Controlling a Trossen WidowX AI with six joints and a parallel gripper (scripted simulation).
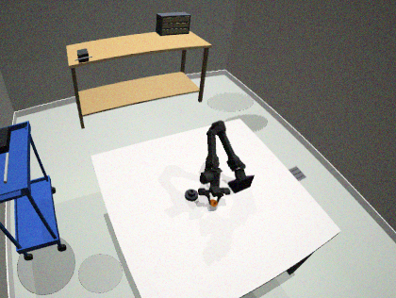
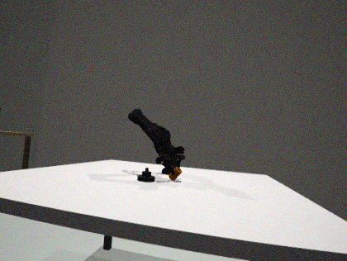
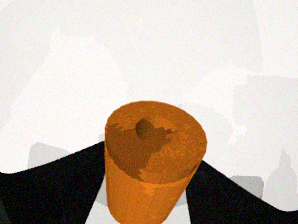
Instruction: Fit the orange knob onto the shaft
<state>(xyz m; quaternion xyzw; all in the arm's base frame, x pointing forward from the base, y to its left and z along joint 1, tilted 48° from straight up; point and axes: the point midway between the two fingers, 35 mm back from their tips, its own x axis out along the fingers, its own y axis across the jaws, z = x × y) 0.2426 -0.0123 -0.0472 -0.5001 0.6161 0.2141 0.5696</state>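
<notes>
The orange knob (image 1: 213, 204) (image 2: 176, 173) (image 3: 157, 192) is between the fingers of my gripper (image 1: 213, 200) (image 3: 148, 157), which is shut on it. In the exterior view the knob is tilted and low over the table; whether it touches the table I cannot tell. Its end face with the hole (image 3: 143, 128) faces the wrist camera, partly in shadow; the hole's flat side is not clear. The dark round pedestal (image 1: 190, 196) (image 2: 145, 178) stands upright to the left of the knob in the top and exterior views, apart from it. Its shaft (image 2: 146, 170) points up, with nothing on it.
The white table (image 1: 156, 236) (image 2: 231, 211) carries the arm and pedestal. A dark panel (image 1: 241, 183) is beside the arm, to its right in the top view. A wooden bench (image 1: 127, 48) stands behind, and a blue cart (image 1: 40, 212) stands at the left, both off the table.
</notes>
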